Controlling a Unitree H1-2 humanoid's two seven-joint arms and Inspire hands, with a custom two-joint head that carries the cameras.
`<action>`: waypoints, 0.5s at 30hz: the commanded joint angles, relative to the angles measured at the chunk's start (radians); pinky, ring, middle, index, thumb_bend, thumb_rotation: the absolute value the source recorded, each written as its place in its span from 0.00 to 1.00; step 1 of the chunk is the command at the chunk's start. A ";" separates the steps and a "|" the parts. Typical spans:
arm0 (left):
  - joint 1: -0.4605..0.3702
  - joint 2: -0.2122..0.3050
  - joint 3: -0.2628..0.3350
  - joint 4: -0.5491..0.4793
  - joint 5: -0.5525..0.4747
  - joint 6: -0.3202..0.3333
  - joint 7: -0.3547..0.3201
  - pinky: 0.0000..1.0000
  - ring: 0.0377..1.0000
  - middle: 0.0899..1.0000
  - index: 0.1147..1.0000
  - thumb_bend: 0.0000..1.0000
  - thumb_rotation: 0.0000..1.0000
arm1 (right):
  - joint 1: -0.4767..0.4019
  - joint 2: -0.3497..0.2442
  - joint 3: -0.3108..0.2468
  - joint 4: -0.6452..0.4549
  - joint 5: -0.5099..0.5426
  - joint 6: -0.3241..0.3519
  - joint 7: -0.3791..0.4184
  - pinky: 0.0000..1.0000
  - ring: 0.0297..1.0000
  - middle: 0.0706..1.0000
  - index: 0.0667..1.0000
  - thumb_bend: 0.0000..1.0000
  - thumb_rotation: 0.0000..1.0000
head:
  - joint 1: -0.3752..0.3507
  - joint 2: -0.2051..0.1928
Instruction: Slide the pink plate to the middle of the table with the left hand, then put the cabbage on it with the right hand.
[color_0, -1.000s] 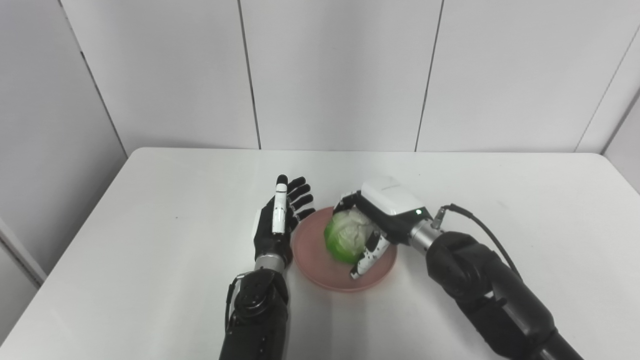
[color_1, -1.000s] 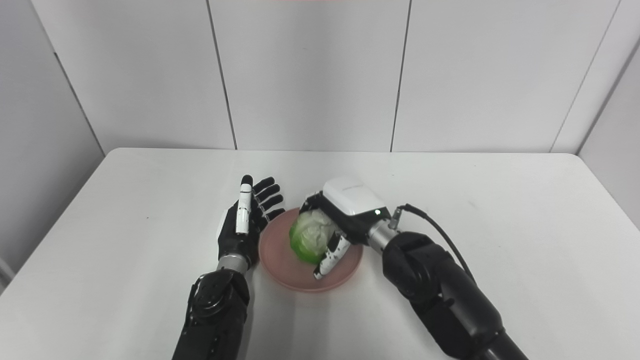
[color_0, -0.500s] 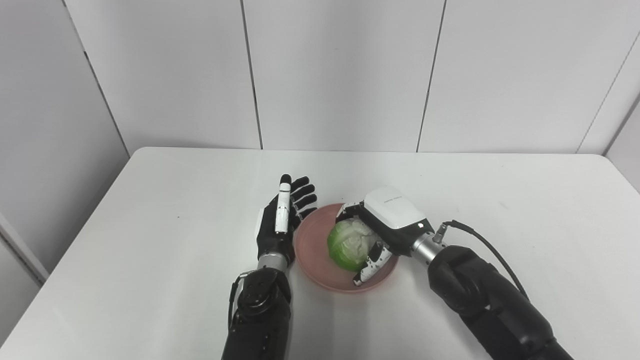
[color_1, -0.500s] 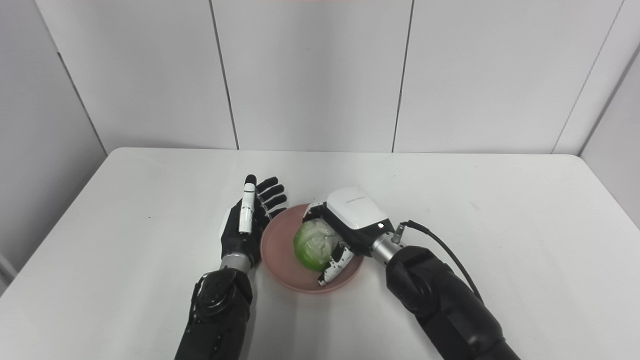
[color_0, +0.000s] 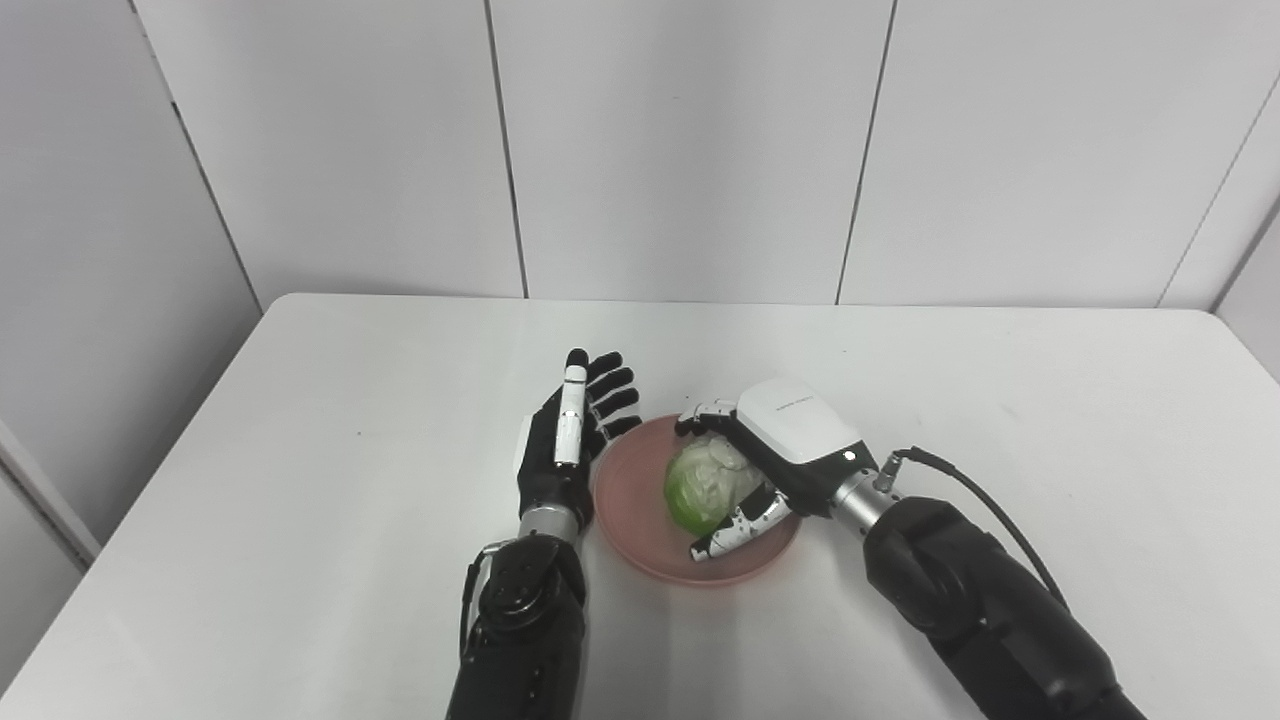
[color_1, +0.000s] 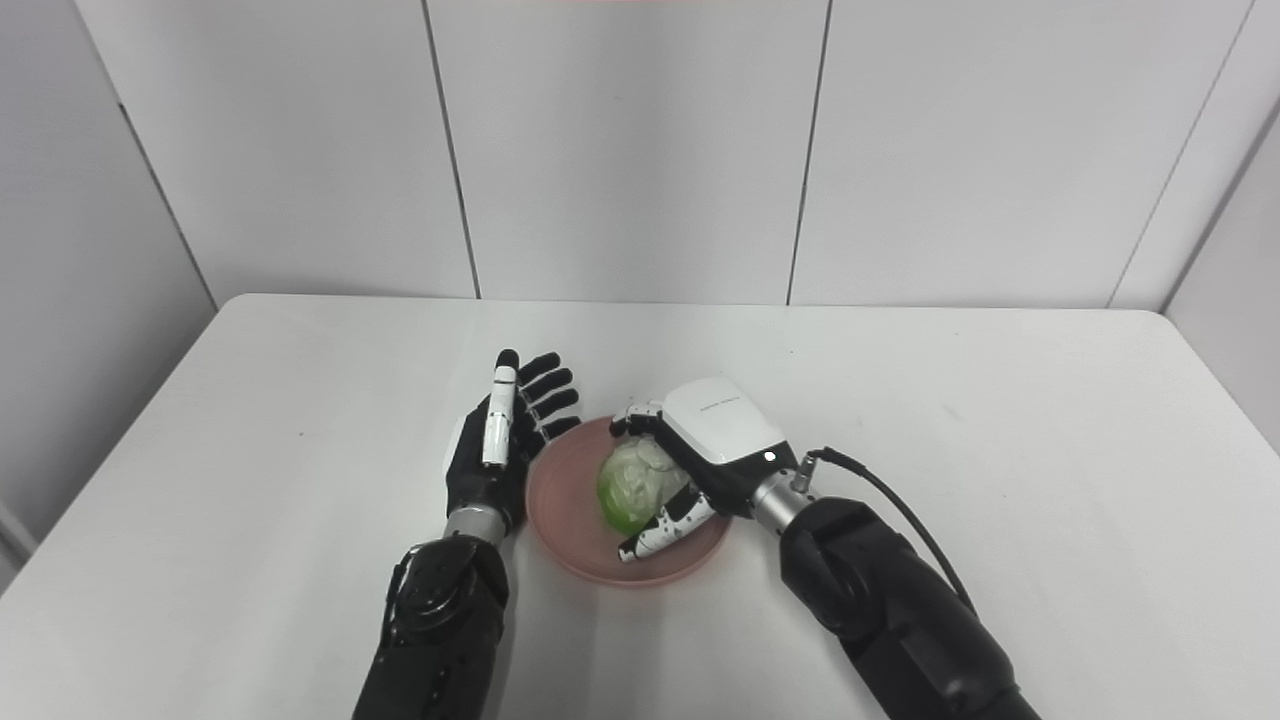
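Observation:
The pink plate (color_0: 640, 535) lies near the middle of the white table (color_0: 300, 500). A green and white cabbage (color_0: 700, 490) rests on the plate. My right hand (color_0: 775, 455) arches over the cabbage from the right. Its fingers (color_0: 705, 412) reach past the cabbage's far side and its thumb (color_0: 735, 530) is spread out low over the plate, so the grip looks loosened. My left hand (color_0: 560, 445) stands open and edge-on against the plate's left rim, fingers pointing away from me, with nothing in it.
The table's far edge meets a grey panelled wall (color_0: 680, 150). Bare tabletop stretches to the left (color_1: 200, 480) and to the right (color_1: 1050, 480) of the plate. A cable (color_0: 960, 475) loops from my right wrist.
My right hand lowered the cabbage onto the plate, and its thumb has swung away from the cabbage. The left hand kept its place. The camera shifted slightly.

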 joint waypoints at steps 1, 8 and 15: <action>0.018 -0.013 -0.002 0.042 -0.001 0.037 0.013 0.61 0.70 0.70 0.64 0.54 0.90 | -0.035 -0.007 -0.026 -0.040 0.025 -0.021 -0.007 0.63 0.71 0.74 0.71 0.94 0.55 | 0.000 0.000; 0.030 0.010 -0.045 0.027 0.071 -0.016 0.017 0.66 0.74 0.73 0.65 0.53 0.93 | -0.017 -0.008 -0.087 -0.091 0.093 -0.014 -0.002 0.56 0.70 0.75 0.74 0.90 0.79 | 0.002 0.002; 0.048 0.046 -0.092 0.009 0.197 -0.160 0.049 0.87 0.86 0.83 0.76 0.59 0.92 | 0.043 0.038 -0.218 -0.049 0.231 -0.075 -0.133 0.53 0.70 0.80 0.76 0.90 1.00 | -0.001 -0.002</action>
